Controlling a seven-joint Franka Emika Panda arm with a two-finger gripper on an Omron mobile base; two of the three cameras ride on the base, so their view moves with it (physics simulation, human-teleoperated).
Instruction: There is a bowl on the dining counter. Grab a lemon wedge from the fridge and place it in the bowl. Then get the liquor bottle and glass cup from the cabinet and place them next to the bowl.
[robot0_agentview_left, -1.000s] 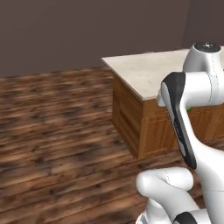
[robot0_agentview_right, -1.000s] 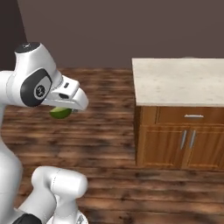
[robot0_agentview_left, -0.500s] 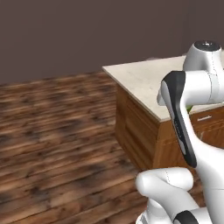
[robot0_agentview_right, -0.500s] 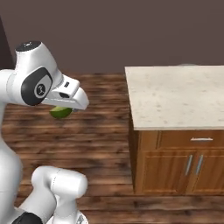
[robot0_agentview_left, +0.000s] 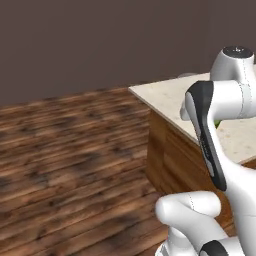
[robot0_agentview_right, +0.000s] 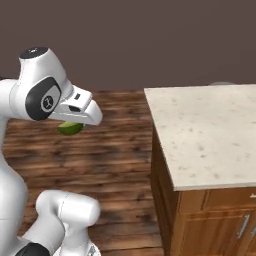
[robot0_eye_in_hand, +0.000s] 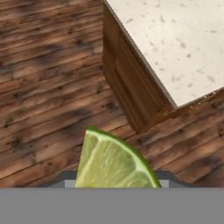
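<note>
The gripper (robot0_agentview_right: 75, 122) is closed tight on a lemon wedge (robot0_eye_in_hand: 114, 162). In the hand view the wedge stands up between the finger tips. It has a thin green skin on its curved side and pale yellow-green fruit inside. In the right base view a bit of the green wedge (robot0_agentview_right: 70, 128) pokes out under the white hand. The hand is up in the air over the floor (robot0_agentview_right: 115, 145), not over the counter.

The floor is dark brown wood planks. It lies under the wedge and spreads out to the wall.

Near the hand is the dining counter (robot0_agentview_right: 210, 135). Its top is pale beige stone with little specks. Its base is orange-brown wood. In the right base view the side of the base shows a drawer and doors with thin grey handles (robot0_agentview_right: 243, 226). In the hand view a corner of the counter (robot0_eye_in_hand: 175, 48) is up and to the right of the wedge. In the left base view the counter (robot0_agentview_left: 165, 97) sits behind the white arm.

A plain dark wall (robot0_agentview_left: 100, 45) stands behind it all.
</note>
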